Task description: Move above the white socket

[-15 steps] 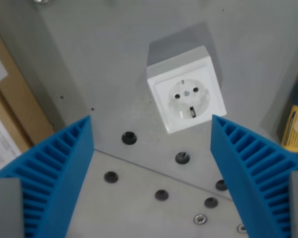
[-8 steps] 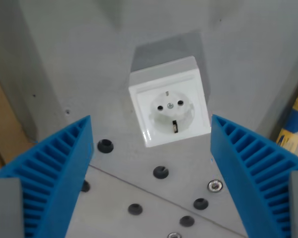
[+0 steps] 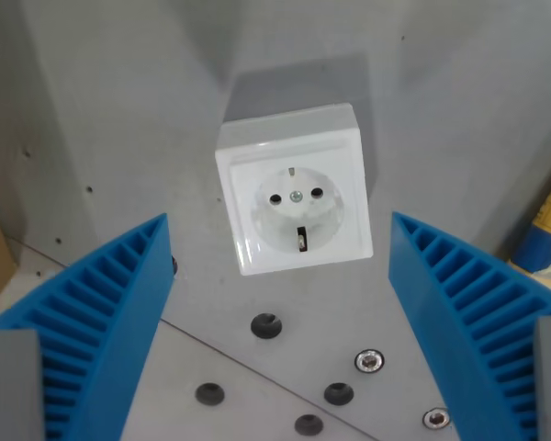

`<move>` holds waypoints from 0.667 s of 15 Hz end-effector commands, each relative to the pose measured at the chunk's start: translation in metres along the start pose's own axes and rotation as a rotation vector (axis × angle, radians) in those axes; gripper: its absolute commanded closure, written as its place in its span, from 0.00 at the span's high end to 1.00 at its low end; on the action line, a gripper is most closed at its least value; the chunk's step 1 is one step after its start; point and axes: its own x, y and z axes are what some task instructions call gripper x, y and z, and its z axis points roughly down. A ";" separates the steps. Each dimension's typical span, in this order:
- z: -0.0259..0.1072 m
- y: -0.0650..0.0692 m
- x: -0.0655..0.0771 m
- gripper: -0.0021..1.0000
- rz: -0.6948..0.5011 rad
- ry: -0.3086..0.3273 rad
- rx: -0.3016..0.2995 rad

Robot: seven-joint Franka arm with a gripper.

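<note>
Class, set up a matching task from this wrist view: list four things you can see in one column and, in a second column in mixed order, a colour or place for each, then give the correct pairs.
Things
1. socket
2. end effector fingers
3. screw head
4. yellow and blue item

Descriptions
A. blue and ribbed, at the lower corners
B. at the wrist view's right edge, partly cut off
C. white and square, in the middle between the fingers
D. silver, on the grey plate below the socket in the picture

Pairs: 1-C, 2-A, 3-D, 4-B
</note>
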 end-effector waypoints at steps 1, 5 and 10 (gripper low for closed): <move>0.011 0.002 -0.009 1.00 -0.138 0.166 -0.015; 0.018 0.006 -0.011 1.00 -0.140 0.165 -0.006; 0.022 0.008 -0.013 1.00 -0.134 0.168 -0.002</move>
